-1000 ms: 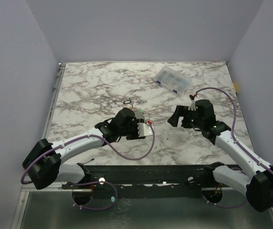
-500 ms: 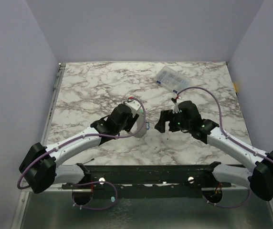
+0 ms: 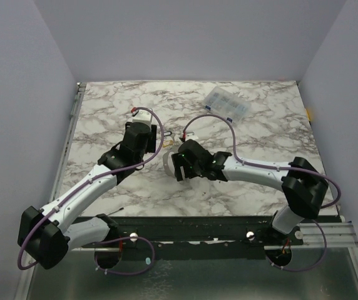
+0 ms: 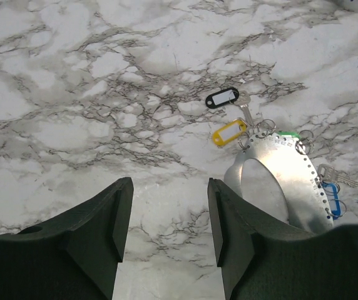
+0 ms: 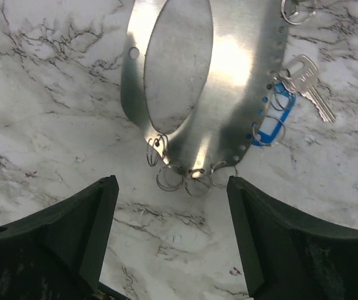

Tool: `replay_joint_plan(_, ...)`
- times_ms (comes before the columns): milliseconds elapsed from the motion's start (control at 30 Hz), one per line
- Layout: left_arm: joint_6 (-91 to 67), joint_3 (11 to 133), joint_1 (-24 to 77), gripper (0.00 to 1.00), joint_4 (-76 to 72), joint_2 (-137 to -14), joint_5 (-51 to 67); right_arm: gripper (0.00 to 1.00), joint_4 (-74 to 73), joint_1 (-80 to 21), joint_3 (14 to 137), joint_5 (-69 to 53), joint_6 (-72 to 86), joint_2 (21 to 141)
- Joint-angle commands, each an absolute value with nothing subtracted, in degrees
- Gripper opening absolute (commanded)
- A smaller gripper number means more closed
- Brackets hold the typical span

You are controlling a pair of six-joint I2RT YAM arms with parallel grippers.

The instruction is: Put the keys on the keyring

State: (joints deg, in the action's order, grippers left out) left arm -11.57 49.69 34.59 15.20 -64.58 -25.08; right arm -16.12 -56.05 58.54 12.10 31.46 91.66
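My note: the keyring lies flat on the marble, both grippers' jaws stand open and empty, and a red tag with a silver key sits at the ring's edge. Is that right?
Not red: the right wrist view shows the tag at the edge of the keyring is blue, the silver key beside it. The rest stands, with the left gripper and right gripper open and empty.

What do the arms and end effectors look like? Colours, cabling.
Both alike. The left arm and right arm have white link shells and black joint housings, with a purple cable looping along each. The left end effector and right end effector are matte black, each with two broad wedge-shaped fingers.
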Motion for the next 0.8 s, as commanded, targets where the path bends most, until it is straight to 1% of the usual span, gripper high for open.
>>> replay_joint_plan(0,-11.58,47.47,34.55,0.57,16.13,-60.86,-30.41,0.76,-19.21,-58.38,65.24,16.91,31.37,98.54)
replay_joint_plan(200,-11.82,48.10,33.88,0.57,16.17,-60.60,-29.10,0.61,-24.11,-58.95,72.96,14.72,28.94,106.89)
replay_joint_plan(433,-11.64,48.08,33.57,0.57,16.13,-60.23,-27.86,0.56,-27.19,-59.07,75.17,15.39,30.50,109.37)
replay_joint_plan(533,-11.53,48.21,33.57,0.57,16.09,-60.12,-27.90,0.50,-30.15,-59.11,76.69,16.36,31.29,111.59)
replay_joint_plan(767,-11.48,48.16,33.49,0.57,16.08,-59.94,-27.34,0.42,-31.04,-59.06,77.62,16.21,31.14,113.47)
